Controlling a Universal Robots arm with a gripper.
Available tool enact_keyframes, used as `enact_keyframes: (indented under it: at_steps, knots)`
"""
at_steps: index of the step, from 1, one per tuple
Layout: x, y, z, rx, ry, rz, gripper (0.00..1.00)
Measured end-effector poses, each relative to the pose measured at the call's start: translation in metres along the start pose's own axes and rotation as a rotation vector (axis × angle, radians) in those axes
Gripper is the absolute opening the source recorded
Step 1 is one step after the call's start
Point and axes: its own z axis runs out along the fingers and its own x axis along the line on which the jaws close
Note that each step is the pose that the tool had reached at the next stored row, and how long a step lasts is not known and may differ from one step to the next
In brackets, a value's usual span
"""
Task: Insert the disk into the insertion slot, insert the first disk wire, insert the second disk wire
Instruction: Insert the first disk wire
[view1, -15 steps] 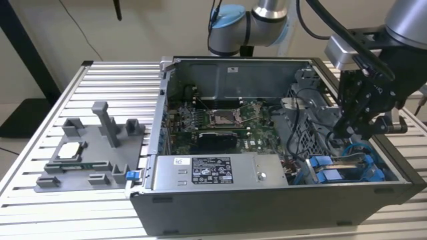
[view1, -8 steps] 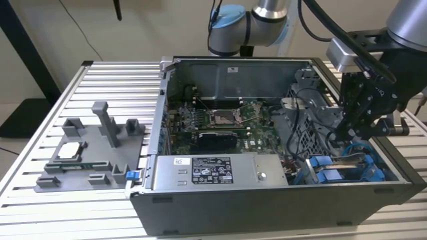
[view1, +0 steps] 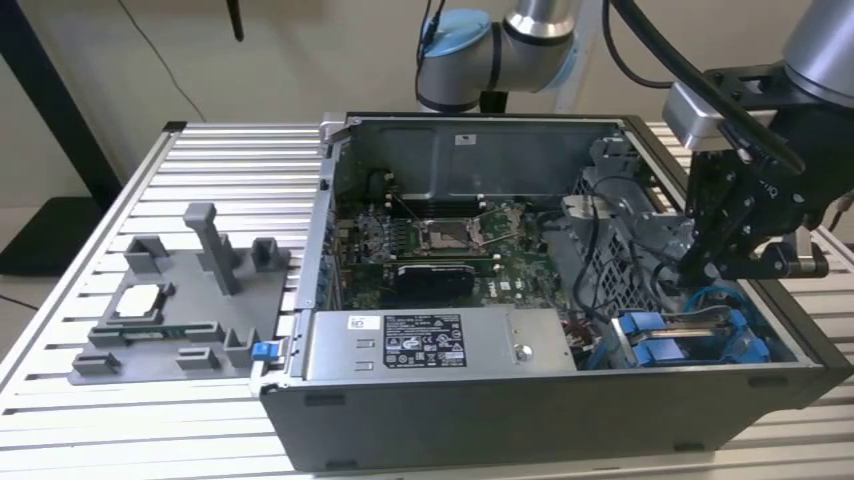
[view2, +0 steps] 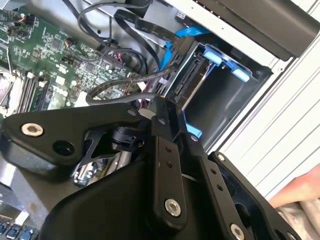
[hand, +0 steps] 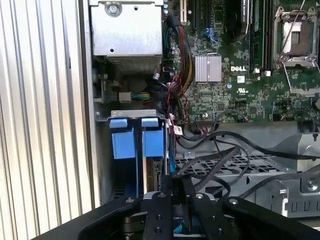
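The insertion slot (view2: 225, 105), a grey bay with bright blue tabs, sits in the corner of the open case (view1: 534, 420), at the exterior view's right. The disk (view2: 189, 80) stands on edge inside it, connector end outward. A blue wire (view2: 192, 31) reaches that end; whether it is plugged in, I cannot tell.

Setting: robot test bench, of the lab or workshop type.
Work surface: slatted metal table (view1: 200, 160), plain wall behind.
Equipment: industrial robot arm (view1: 507, 40) over the table.
Work piece: opened desktop computer case (view1: 534, 420), circuit board (hand: 240, 85) exposed.
Fixture: grey tray (view1: 180, 300) of moulded part holders beside the case.
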Motion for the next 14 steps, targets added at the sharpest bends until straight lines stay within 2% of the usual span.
enact_keyframes:
  at_steps: [9, 14]
  knots:
    - [0.0031, -0.0094, 0.0029, -0.0008, 0.0090, 0.003, 0.00]
    - [0.0058, -0.0123, 0.0045, -0.0004, 0.0114, 0.006, 0.00]
